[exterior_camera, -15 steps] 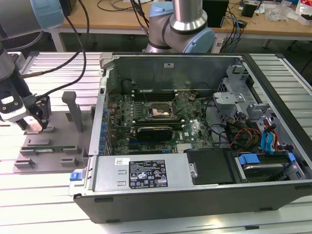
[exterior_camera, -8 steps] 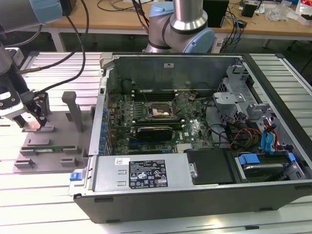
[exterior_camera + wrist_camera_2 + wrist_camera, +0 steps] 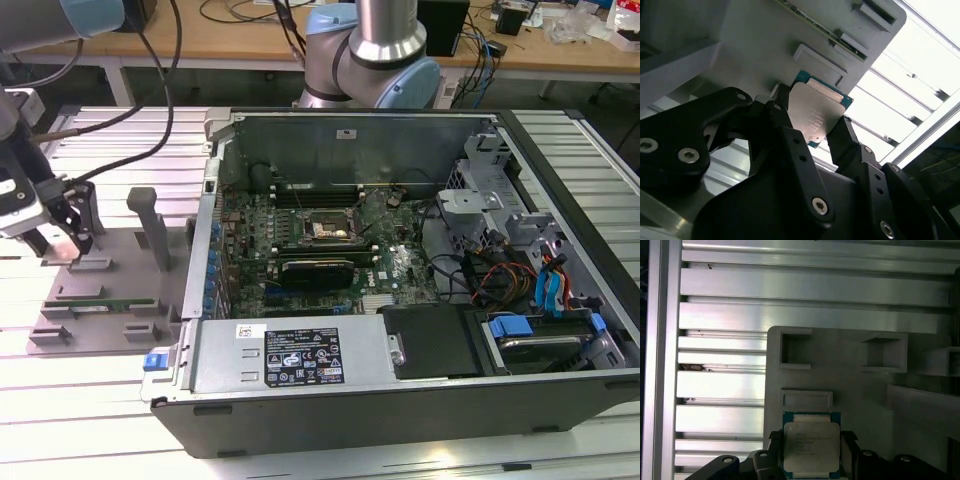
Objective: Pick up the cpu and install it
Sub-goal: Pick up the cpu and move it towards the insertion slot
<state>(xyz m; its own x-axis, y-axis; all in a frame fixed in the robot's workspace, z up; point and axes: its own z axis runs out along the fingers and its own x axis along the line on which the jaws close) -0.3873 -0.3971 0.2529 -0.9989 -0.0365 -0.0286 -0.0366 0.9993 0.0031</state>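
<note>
Tool position: the black two-finger tool (image 3: 62,235) is at the exterior view's left, low over a grey fixture plate (image 3: 120,255) and well apart from the open computer case (image 3: 400,415).
Tool state: in both wrist views one finger (image 3: 790,145) stands on each side of the cpu (image 3: 817,112). They appear to bear on two opposite edges, so the tool is clamped on it as far as the angle allows.
Cpu location: between the fingertips, over the fixture plate and just beside a small raised rectangular block (image 3: 806,399). Its silver-grey top faces the camera in the first wrist view, with a thin green rim showing around it.
Cpu seating: it is raised clear of the plate.
Fixture plate: lies on the slatted aluminium worktop (image 3: 90,420), next to the case. A long green memory stick (image 3: 100,301) lies in a slot along it.
Computer case: side panel off, motherboard exposed.
Socket: the square socket (image 3: 330,230) near the middle of the board is uncovered.
</note>
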